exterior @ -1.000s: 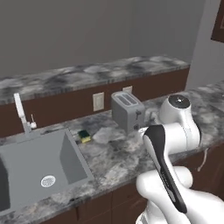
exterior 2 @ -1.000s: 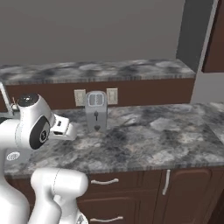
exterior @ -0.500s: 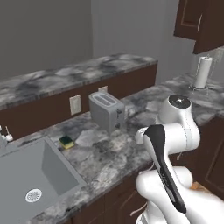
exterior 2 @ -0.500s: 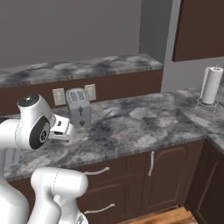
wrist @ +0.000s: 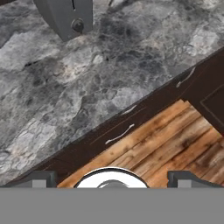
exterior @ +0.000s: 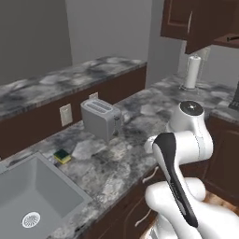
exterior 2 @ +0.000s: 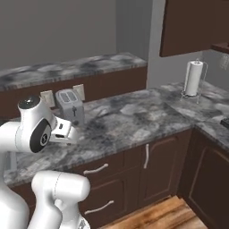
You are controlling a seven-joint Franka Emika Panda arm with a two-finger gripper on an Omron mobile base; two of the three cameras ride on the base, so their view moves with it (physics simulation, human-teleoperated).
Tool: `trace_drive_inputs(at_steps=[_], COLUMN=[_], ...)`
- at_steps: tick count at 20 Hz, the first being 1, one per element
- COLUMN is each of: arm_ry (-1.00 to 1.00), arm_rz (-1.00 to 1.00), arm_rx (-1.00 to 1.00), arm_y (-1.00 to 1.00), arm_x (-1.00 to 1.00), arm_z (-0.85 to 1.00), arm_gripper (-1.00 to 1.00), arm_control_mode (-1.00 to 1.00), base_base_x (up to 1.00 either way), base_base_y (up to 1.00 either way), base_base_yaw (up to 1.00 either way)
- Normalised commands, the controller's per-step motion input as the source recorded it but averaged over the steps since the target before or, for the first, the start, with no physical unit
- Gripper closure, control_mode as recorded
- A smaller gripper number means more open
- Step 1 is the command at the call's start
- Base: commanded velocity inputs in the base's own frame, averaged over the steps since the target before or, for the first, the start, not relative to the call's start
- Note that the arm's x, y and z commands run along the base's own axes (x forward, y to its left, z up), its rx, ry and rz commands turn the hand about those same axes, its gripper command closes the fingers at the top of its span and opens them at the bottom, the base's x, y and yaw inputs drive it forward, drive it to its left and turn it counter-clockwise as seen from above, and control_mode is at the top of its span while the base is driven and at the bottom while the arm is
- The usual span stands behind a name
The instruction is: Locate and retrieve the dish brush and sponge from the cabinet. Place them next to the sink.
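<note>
Sponge (exterior: 62, 156) sits on the grey marbled counter (exterior: 135, 116) just beside the sink (exterior: 32, 200), between the basin's rim and the toaster (exterior: 100, 119), so we judge that half of the task is done as things lie. What remains is the dish brush, which we cannot find on the counter; we take it to be in the cabinet (exterior: 196, 21) high at the upper right, whose door hangs open above the paper towel roll (exterior: 190, 71).

We read this as the travelling step toward that cabinet. The next move, in our judgement, calls for bringing the base close under it and lifting the arm to shelf height.

Our arm is folded in tight above the base, elbow high, hand tucked low and aimed down at the counter edge and the wooden floor (wrist: 170, 140). Of our gripper (wrist: 112, 179) we see just the two dark tips, set wide apart with nothing between them.
</note>
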Motion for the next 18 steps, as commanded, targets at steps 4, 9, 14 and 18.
trace_drive_inputs(at_steps=[4,9,14,18], arm_ry=[0.00,0.00,0.00,0.00], arm_rz=[0.00,0.00,0.00,0.00], arm_rx=[0.00,0.00,0.00,0.00], arm_y=[0.00,0.00,0.00,0.00], arm_x=[0.00,0.00,0.00,0.00], arm_z=[0.00,0.00,0.00,0.00], arm_gripper=[-1.00,-1.00,-1.00,-1.00], arm_control_mode=[1.00,1.00,1.00,1.00], base_base_x=[-0.10,-0.12,-0.04,0.00], base_base_y=[-0.13,-0.15,-0.29,-0.57], base_base_yaw=[-0.33,-0.34,-0.33,-0.32])
